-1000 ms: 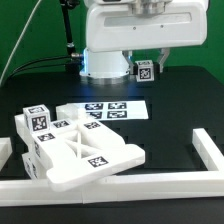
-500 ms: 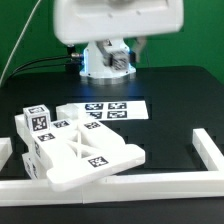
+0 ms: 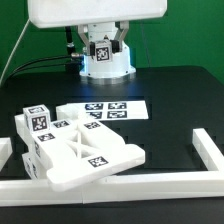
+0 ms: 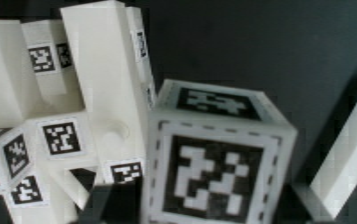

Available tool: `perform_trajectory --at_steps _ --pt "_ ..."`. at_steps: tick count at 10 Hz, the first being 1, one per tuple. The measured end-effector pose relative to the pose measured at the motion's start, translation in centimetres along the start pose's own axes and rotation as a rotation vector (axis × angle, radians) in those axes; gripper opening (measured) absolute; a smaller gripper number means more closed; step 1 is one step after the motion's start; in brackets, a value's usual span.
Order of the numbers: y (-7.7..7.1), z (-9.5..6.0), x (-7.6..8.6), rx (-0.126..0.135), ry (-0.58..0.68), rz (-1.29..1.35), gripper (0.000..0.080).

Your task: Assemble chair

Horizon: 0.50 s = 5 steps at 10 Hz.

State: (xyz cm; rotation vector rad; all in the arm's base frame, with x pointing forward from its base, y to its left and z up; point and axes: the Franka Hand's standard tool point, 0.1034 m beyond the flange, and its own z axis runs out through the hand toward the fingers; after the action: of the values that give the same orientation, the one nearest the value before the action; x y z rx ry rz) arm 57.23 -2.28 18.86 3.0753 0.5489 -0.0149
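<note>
A small tagged white cube (image 3: 101,50) hangs clamped in the hand (image 3: 102,52) high over the black surface (image 3: 170,95) in the exterior view — in the wrist view the same cube (image 4: 210,160) fills the foreground. The part-built chair (image 3: 75,150), a slotted white frame with tagged blocks on it, lies on the surface toward the exterior view's left, just beside the marker board (image 3: 105,112). A plain white border rail (image 3: 130,183) edges the near side — well below the raised hand.
</note>
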Motion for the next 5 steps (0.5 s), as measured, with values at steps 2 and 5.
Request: perform_trajectory --at_steps 2,5 --pt "3.0 1.5 1.0 -0.048 0.021 -0.078 0.0284" --pt "5.5 1.9 3.6 -0.087 0.023 -0.090 0.0284"
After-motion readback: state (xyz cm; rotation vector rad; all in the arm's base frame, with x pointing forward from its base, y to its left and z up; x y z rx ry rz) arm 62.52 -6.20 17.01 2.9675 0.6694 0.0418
